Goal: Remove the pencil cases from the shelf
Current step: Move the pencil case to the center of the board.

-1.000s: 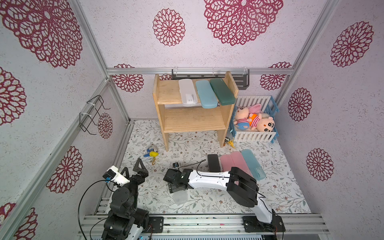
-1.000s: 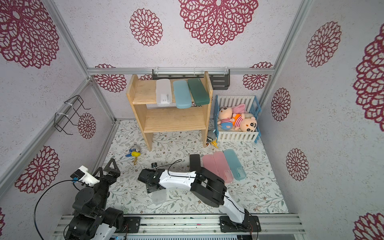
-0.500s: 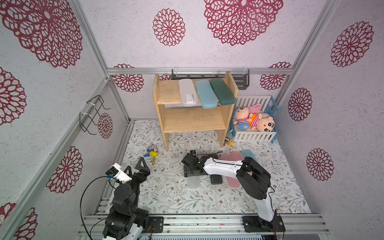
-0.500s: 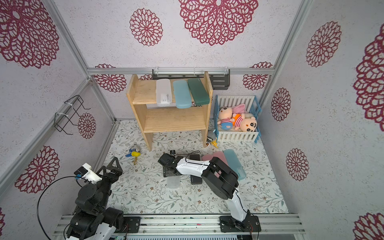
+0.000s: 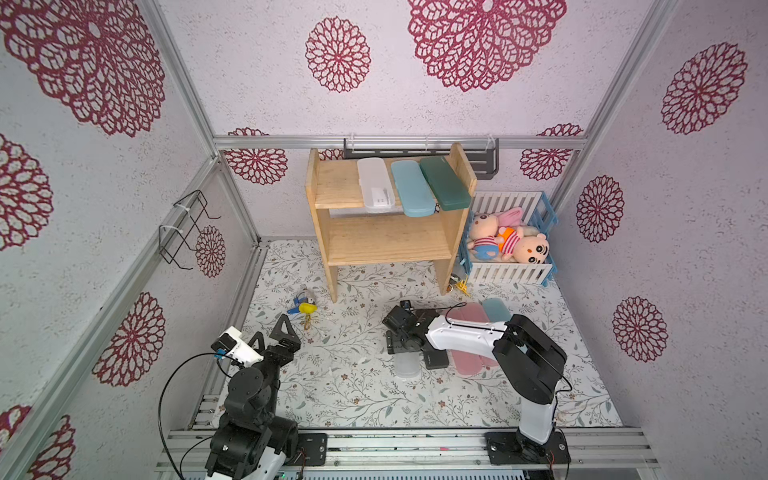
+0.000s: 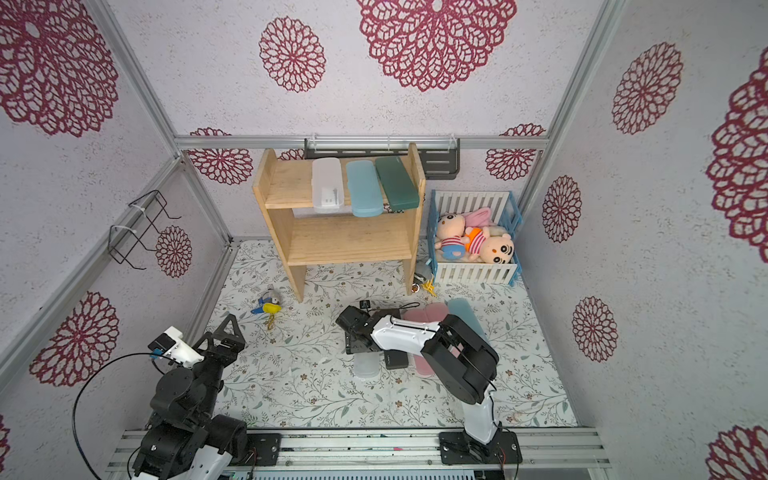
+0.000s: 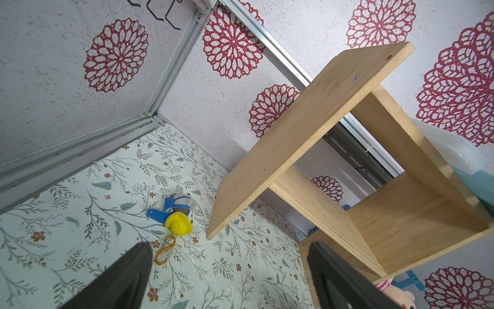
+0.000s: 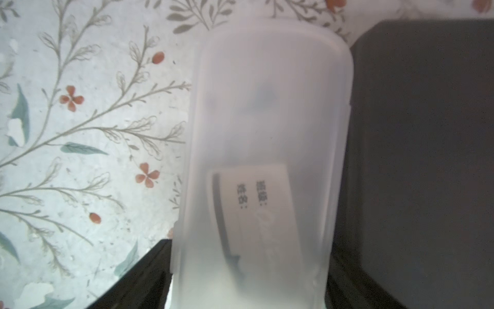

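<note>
The right claw (image 5: 402,347) sits around a white pencil case (image 5: 406,365) on the surface (image 5: 353,386) before the shelf (image 5: 386,245). I cannot tell if it squeezes. The left claw (image 5: 270,336) is wide open. Three more cases (image 5: 411,188) lie on the shelf top, their long ends pointing out at both arms.

Wooden two-tier shelf (image 5: 386,245): on top, white case (image 5: 375,185), blue case (image 5: 412,189) and green case (image 5: 444,183) lie side by side, overhanging the front. On the floor, rowed: second white case (image 5: 406,368), black case (image 5: 436,359), pink cases (image 5: 471,313), second blue case (image 5: 496,309).
</note>
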Available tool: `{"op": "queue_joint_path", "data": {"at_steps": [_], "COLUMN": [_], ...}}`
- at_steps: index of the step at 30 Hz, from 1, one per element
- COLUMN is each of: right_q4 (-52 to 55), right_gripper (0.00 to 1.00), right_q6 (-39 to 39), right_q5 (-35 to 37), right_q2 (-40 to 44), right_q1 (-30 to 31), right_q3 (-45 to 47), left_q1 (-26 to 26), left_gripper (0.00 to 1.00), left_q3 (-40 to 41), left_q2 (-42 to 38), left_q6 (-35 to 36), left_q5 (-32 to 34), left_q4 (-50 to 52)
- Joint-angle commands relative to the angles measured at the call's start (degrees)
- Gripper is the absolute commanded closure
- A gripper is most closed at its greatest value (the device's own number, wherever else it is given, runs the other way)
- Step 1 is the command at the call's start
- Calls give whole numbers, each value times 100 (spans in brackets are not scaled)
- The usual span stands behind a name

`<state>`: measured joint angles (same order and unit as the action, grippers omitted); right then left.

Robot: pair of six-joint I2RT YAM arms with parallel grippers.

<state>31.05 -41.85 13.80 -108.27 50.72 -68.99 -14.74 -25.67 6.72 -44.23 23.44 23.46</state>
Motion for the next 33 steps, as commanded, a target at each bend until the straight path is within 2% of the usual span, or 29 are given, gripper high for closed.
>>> {"op": "queue_joint_path", "data": {"at_steps": [1, 14, 26, 30, 33], "right_q4": [509, 396, 184, -57, -420], "right_gripper": [13, 9, 1, 1, 1], "right_q6": [218, 493, 801, 949, 1171], "right_q5": [259, 354, 247, 54, -3], "right_q2": [224, 686, 1278, 1802, 2292], "right_q1": [-110, -334, -317, -302, -316], "right_q3": [222, 555, 203, 84, 168], "left_q1": [-15, -20, -25, -29, -50], "left_gripper": [3, 3, 3, 3, 3], "left_q3": [-79, -166, -384, -452, -382], "left_q2": [-48, 335, 662, 1042, 1559], "left_q6": [-59, -262, -265, -786, -1610], "left_q5": [-64, -320, -520, -946, -1647], "left_q4": [-8, -325, -543, -1064, -2137]}}
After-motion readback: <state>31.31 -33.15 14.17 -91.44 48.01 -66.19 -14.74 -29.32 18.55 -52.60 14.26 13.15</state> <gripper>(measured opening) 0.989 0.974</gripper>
